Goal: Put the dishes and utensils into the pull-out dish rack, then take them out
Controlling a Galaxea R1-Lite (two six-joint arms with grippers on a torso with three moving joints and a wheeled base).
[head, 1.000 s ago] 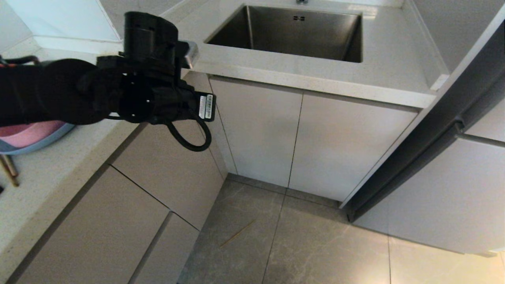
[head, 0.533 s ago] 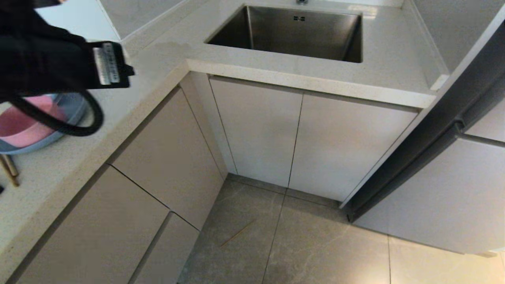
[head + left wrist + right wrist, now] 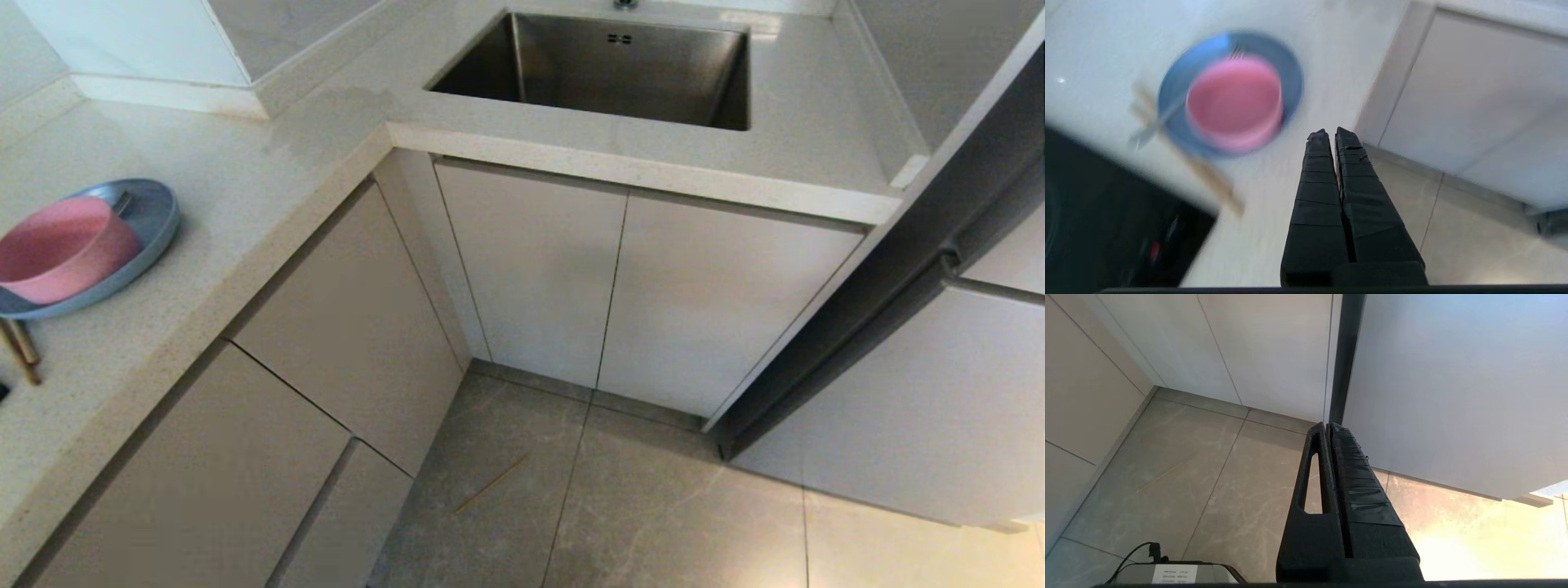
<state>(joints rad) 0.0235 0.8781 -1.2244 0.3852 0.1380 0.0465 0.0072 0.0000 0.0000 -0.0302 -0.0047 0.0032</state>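
Note:
A light-blue plate (image 3: 139, 237) lies on the counter at the far left with a pink bowl (image 3: 61, 257) standing in it. A pair of wooden chopsticks (image 3: 20, 351) rests beside the plate. In the left wrist view the plate (image 3: 1292, 77), bowl (image 3: 1235, 102), chopsticks (image 3: 1208, 175) and a silver utensil (image 3: 1145, 132) across the plate's rim all show, blurred. My left gripper (image 3: 1331, 132) is shut and empty, above the counter edge near the plate. My right gripper (image 3: 1327, 425) is shut and empty, hanging over the floor. The pull-out dish rack is out of view.
A steel sink (image 3: 722, 90) is set in the counter at the back. Beige drawer fronts (image 3: 343, 327) below the plate are closed. A thin wooden stick (image 3: 490, 483) lies on the floor tiles. A black cooktop (image 3: 1106, 228) borders the chopsticks. A tall cabinet (image 3: 939, 392) stands on the right.
My left arm has swung to the left and out of the head view, uncovering the plate and the bowl. Nothing else has moved.

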